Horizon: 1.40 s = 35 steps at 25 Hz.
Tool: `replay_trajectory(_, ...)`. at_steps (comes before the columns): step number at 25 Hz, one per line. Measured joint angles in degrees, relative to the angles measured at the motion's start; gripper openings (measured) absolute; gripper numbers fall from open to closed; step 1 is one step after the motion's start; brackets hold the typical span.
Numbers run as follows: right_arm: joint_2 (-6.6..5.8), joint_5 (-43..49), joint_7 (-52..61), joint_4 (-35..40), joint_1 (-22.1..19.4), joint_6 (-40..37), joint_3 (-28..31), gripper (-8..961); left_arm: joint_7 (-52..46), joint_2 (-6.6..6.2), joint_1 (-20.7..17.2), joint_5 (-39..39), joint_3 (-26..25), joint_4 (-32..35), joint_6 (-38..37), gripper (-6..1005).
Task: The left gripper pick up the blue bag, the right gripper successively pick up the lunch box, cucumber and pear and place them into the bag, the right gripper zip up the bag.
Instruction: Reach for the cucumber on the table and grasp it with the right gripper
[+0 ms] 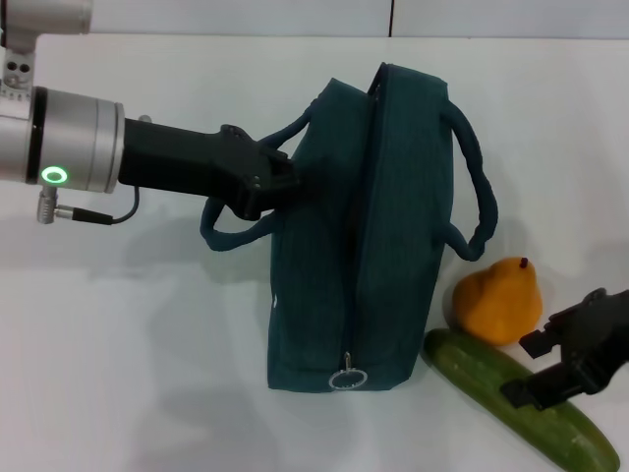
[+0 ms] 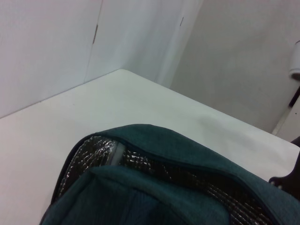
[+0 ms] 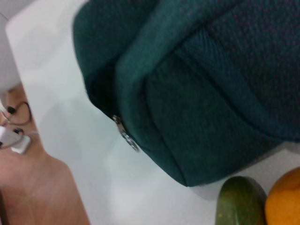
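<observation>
Bag (image 1: 373, 246) is the star here. From the head view it sits mid-table (image 1: 147, 374), long axis running away from the robot, zip seam on top with the ring pull (image 1: 348, 379) at the near end. The left gripper (image 1: 280, 182) comes in from the left and its fingers look pinched on the bag's left side up by the handle, though the tips are buried in fabric, so take that as my read. Just right of the bag's near corner: pear (image 1: 499, 300), and touching it the cucumber (image 1: 521, 408), lying diagonally toward the near right. The right gripper (image 1: 541, 369) hovers right over the cucumber, fingers apart, holding nothing.

Left wrist view: the bag's mouth gapes a bit, foil lining (image 2: 154, 166) showing. No lunch box that I can make out.

Right wrist view: bag end and ring pull up close, cucumber tip and pear at the edge.

So the right arm is clearly the near one; I'd guess the fingers need to straddle the cucumber across its length.
</observation>
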<state>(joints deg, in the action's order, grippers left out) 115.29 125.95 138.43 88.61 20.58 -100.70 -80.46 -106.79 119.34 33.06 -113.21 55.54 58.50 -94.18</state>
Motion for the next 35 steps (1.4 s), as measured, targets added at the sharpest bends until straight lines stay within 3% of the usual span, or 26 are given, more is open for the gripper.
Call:
replay_trajectory(9, 0.1, 4.6, 4.6, -2.9, 2.7, 3.9, -5.7, 692, 0.0, 0.1, 0.0, 0.1, 0.1, -0.1, 0.1, 42)
replay_trajectory(33, 0.78, 9.4, 12.1, -8.0, 8.1, 8.7, -14.0, 692, 1.0, 0.1, -0.5, 0.0, 0.1, -0.1, 0.1, 41)
replay_trajectory(35, 0.82, 9.1, 12.2, -8.2, 8.2, 8.7, -14.0, 656, 1.2, 0.1, -0.6, 0.0, 0.1, -0.1, 0.1, 41)
